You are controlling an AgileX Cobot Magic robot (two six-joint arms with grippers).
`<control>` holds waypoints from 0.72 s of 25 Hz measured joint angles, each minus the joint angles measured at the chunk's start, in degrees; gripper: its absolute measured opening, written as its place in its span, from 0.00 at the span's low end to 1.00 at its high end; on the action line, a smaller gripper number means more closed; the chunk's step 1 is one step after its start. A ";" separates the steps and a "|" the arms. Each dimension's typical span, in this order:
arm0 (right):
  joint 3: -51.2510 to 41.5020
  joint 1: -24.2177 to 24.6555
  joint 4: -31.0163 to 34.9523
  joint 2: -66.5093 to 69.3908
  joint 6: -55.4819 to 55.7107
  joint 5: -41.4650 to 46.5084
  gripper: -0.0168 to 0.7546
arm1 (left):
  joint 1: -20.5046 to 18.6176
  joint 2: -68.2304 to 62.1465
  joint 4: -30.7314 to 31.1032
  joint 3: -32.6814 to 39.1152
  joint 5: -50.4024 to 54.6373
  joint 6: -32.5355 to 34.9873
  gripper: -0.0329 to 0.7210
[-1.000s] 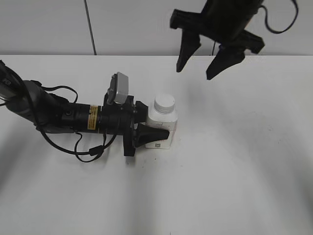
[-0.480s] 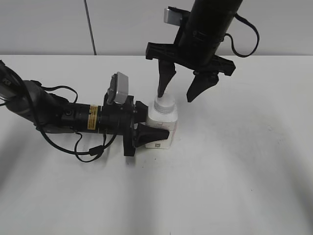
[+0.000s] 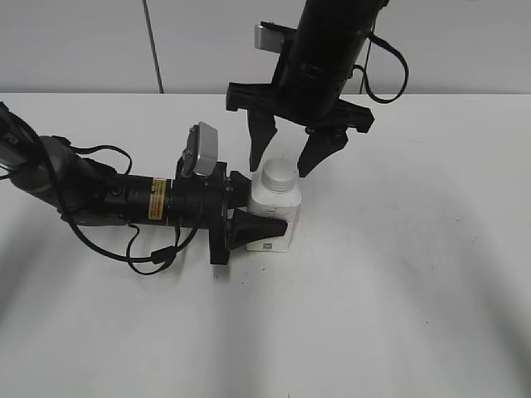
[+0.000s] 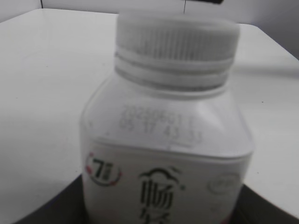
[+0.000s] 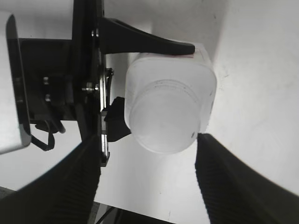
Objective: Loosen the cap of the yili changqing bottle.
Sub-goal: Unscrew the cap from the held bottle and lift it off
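One bottle (image 3: 271, 217), one cap (image 3: 280, 174), two pincers.

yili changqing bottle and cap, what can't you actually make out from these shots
- Left wrist view: the yili changqing bottle is cut off by the bottom edge, so its lower label is unseen; the date print is too blurred to read.
- Exterior view: the left gripper covers the bottle's left side, hiding the far finger's contact.
- Right wrist view: whether the right gripper fingers touch the cap is unclear; they look apart.

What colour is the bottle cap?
White with a ribbed side; the cap shows best in the left wrist view.
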State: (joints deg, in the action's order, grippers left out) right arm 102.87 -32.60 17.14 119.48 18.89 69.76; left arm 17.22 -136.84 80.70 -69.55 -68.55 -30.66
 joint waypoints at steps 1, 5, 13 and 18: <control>0.05 0.01 -0.41 0.07 0.00 0.00 0.68 | 0.00 0.00 0.00 0.00 0.00 0.00 0.54; 0.06 0.01 -1.71 1.14 0.00 0.00 0.68 | 0.00 0.00 0.00 0.00 0.00 0.00 0.54; 0.11 0.01 -1.95 2.77 -0.04 0.00 0.68 | 0.00 0.00 0.00 0.00 0.00 0.00 0.54; 0.11 0.01 -2.07 2.81 -0.33 0.00 0.67 | 0.00 0.00 0.00 0.00 0.00 0.00 0.54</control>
State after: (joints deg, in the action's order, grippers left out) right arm 102.98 -32.58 15.07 122.29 18.56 69.76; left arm 17.22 -136.84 80.70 -69.55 -68.55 -30.66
